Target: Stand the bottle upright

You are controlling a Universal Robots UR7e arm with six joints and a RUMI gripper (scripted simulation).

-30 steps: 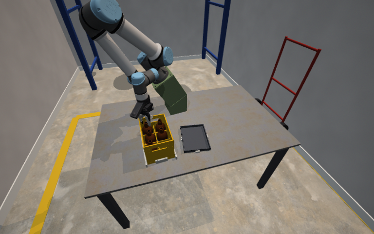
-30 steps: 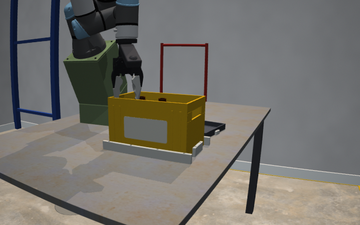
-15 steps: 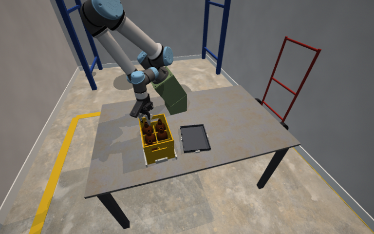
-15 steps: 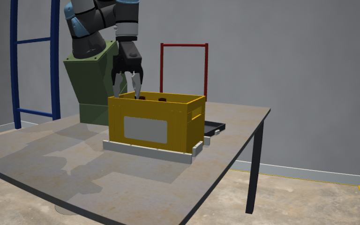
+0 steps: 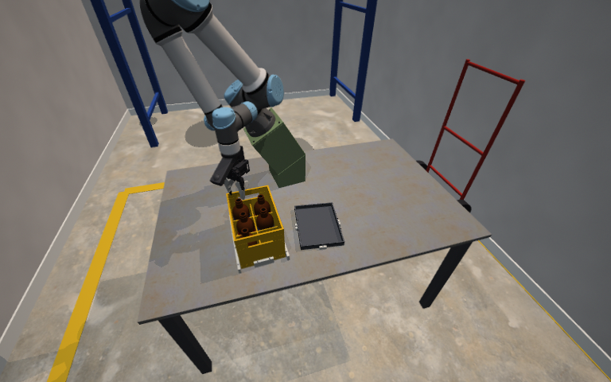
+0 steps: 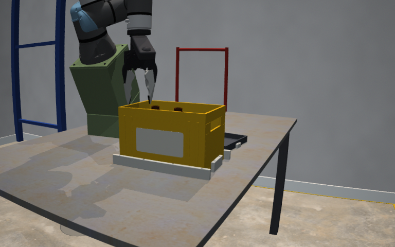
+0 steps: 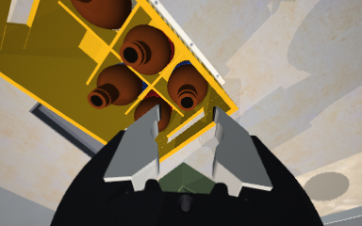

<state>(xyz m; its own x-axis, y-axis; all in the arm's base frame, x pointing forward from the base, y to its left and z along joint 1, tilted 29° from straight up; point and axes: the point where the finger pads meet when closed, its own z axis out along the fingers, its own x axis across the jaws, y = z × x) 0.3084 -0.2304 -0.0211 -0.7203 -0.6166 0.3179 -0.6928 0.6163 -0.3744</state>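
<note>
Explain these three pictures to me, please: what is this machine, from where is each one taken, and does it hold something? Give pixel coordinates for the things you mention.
The machine is a single robot arm on a green stand [image 5: 288, 157] [image 6: 99, 90]. Its gripper [image 5: 236, 192] [image 6: 139, 102] [image 7: 187, 106] has two grey fingers, standing apart with nothing between them, over one end of the yellow crate [image 5: 263, 250] [image 6: 163, 116].

The top picture looks down on the whole table [image 5: 383, 198] [image 6: 262, 125]. The exterior one looks from the side. The wrist one looks past the fingers into the crate, where brown bottles [image 5: 244, 225] [image 7: 189, 85] stand between dividers. Beside the crate lies a dark tray [image 5: 301, 247] [image 6: 240, 141] [image 7: 66, 129], with no bottle on it.
</note>
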